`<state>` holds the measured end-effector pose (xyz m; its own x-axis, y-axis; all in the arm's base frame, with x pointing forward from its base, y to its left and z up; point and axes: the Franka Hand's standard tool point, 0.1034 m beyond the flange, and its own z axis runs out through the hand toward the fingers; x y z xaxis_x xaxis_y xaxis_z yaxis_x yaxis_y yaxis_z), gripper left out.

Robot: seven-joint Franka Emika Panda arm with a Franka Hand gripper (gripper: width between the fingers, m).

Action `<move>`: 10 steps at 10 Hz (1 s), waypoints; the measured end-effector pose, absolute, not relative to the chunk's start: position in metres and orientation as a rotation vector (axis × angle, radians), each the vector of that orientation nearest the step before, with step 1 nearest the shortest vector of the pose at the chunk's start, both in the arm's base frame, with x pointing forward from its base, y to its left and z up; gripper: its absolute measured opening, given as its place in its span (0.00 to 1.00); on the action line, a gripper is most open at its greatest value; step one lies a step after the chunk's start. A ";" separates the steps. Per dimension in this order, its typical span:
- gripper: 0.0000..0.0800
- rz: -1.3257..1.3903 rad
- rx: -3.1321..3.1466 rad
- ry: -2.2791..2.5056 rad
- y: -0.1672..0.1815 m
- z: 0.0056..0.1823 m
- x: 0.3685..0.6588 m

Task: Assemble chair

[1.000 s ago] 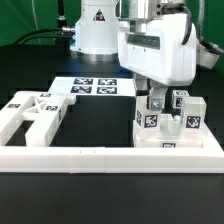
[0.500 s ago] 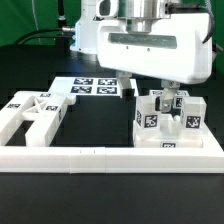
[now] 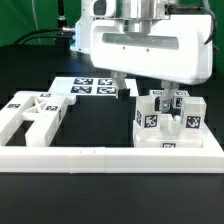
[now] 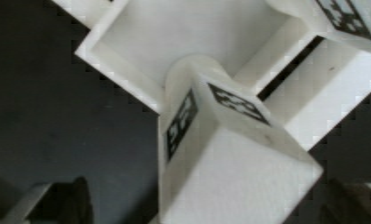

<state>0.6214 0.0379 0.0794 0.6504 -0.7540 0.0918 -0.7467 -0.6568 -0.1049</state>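
Above and right of centre in the exterior view: white two-finger gripper hanging over a cluster of chair parts, jaws spread wide, clamped on nothing.

Under it, chunky white plastic chair pieces, square posts upright with small black-and-white tags, standing just inside the long white L-shaped border rail that runs along six o'clock. At nine o'clock, a second group of the same white parts, lying low on the black table, well apart from the first. Toward twelve o'clock, thin flat white marker board, partly covered by one of the dark fingers. In the wrist view, tagged white square post close up between the spread fingertips, touching neither as far as can be seen; flat white slab beyond it.
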 end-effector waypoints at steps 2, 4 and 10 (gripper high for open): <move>0.81 -0.077 -2.799 1.268 0.025 0.082 0.621; 0.81 -0.049 -2.808 1.252 0.026 0.083 0.620; 0.81 -0.065 -2.968 0.830 0.025 0.084 0.621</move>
<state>0.6207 0.0247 0.0839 0.8542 -0.5194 0.0247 -0.5169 -0.8533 -0.0685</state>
